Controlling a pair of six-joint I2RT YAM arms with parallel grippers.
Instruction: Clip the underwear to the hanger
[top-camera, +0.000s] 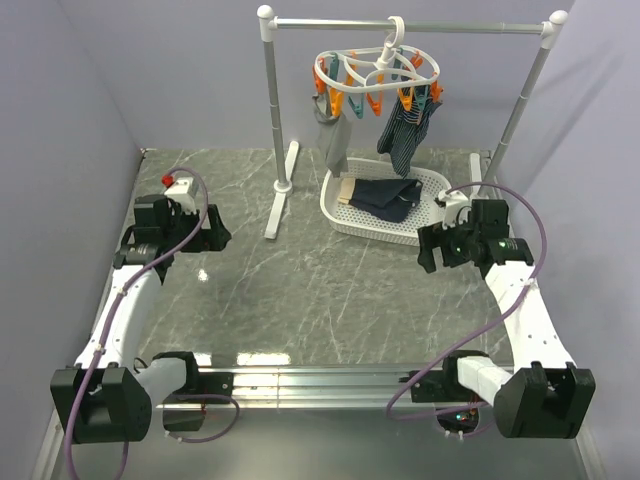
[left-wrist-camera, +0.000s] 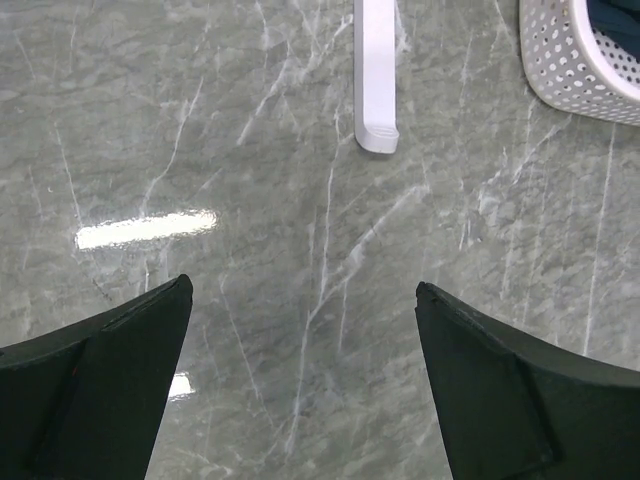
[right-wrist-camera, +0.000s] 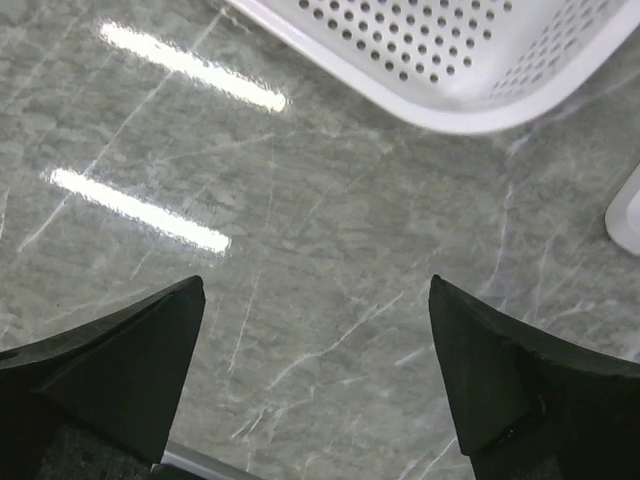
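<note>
Lying folded inside the basket (top-camera: 372, 230), the underwear (top-camera: 388, 196) has its tan waistband toward the basket's left end and its dark body stretching right. Its long axis therefore runs roughly along the basket's length. Straight above the basket hangs the hanger (top-camera: 375, 72), with a sock (top-camera: 330, 140) and a striped cloth (top-camera: 405, 135) on its pegs.

Just beside the basket's near right rim hovers the right pincer (right-wrist-camera: 315, 300), jaws spread wide with nothing between them. Its wrist camera shows the basket's perforated wall just ahead and bare counter (right-wrist-camera: 330, 200) below. The underwear lies ahead and a little left of it, over that rim.

Well apart from the basket, off to its left, the left pincer (left-wrist-camera: 302, 300) is likewise spread and empty, with only a corner of the basket at the edge of its view.

The right arm is clearly nearer, so the pick most likely falls to it: a short reach over the rim, jaws set across the fabric's long axis.
</note>
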